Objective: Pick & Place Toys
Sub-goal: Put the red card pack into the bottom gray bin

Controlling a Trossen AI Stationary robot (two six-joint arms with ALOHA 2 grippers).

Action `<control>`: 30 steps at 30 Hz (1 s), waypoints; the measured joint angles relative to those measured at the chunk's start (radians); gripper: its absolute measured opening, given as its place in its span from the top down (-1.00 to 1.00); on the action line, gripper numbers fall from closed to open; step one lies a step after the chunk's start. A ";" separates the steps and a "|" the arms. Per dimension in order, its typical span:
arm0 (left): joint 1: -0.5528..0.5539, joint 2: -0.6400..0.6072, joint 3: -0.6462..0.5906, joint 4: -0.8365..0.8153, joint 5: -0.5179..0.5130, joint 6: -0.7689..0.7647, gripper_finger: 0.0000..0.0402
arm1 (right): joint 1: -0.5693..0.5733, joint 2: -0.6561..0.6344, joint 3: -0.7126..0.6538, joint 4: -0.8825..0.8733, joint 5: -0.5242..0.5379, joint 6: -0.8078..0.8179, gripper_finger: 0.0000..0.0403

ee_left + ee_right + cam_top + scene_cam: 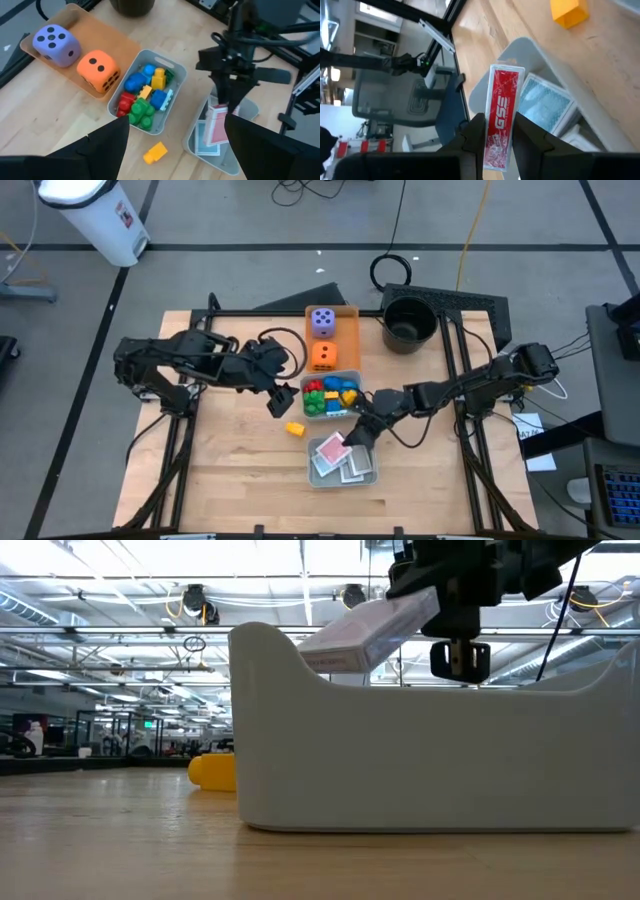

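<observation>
The right tool (pixel 494 135) pinches a red card pack (pixel 499 117) above the grey card tray (pixel 365 475), ready to drop it. The left tool (pixel 175 145), open and empty, hovers over a yellow brick (pixel 155 152) beside that tray.

Colours and patterns on the wooden table

Purple die (pixel 52 43) with dark blue dots; orange die (pixel 98 70) with black dots; flat orange tray (pixel 119 42); red, green, blue, yellow bricks (pixel 145 96) in a grey tray (pixel 170 103); loose yellow brick (pixel 155 152); red patterned card pack (pixel 500 116) with white lettering; teal lattice-patterned card (pixel 547 103).
</observation>
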 joint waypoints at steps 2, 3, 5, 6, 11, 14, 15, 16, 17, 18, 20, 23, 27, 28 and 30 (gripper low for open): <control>0.001 0.001 0.000 0.003 0.000 0.000 -0.65 | 0.011 0.000 0.000 -0.010 0.000 -0.006 0.68; 0.001 0.000 0.000 0.006 -0.001 0.000 -0.66 | 0.014 0.000 0.000 -0.016 0.005 -0.010 0.68; 0.001 -0.002 0.000 0.020 -0.001 0.001 -0.65 | 0.022 0.001 0.000 -0.022 0.024 -0.014 0.68; 0.001 -0.002 0.000 0.031 -0.001 0.006 -0.64 | 0.024 0.001 0.001 -0.023 0.025 -0.018 0.68; 0.001 -0.001 0.000 0.054 -0.007 0.022 -0.62 | 0.025 0.021 0.057 -0.096 0.037 -0.078 0.68; 0.001 -0.001 0.000 0.054 -0.011 0.022 -0.62 | 0.030 0.058 0.093 -0.139 0.027 -0.106 0.68; 0.001 -0.001 0.000 0.054 -0.015 0.021 -0.62 | 0.032 0.074 0.110 -0.140 0.021 -0.112 0.68; 0.001 -0.001 0.000 0.055 -0.019 0.019 -0.62 | 0.034 0.092 0.130 -0.129 0.020 -0.120 0.68; 0.001 -0.001 0.000 0.057 -0.020 0.017 -0.61 | 0.038 0.106 0.145 -0.123 0.020 -0.130 0.68; 0.001 -0.001 0.000 0.060 -0.023 0.015 -0.60 | 0.040 0.113 0.155 -0.131 0.019 -0.137 0.68; 0.001 -0.001 0.000 0.063 -0.026 0.014 -0.59 | 0.042 0.129 0.178 -0.160 0.015 -0.155 0.68; 0.001 -0.001 0.000 0.068 -0.026 0.014 -0.60 | 0.050 0.151 0.213 -0.233 0.016 -0.193 0.68; 0.001 -0.001 0.000 0.074 -0.026 0.013 -0.61 | 0.063 0.185 0.237 -0.277 0.004 -0.217 0.68; 0.001 -0.001 0.000 0.074 -0.026 0.013 -0.61 | 0.065 0.193 0.238 -0.279 -0.009 -0.215 0.67; 0.001 -0.001 0.000 0.074 -0.026 0.013 -0.61 | 0.067 0.206 0.239 -0.275 -0.022 -0.212 0.66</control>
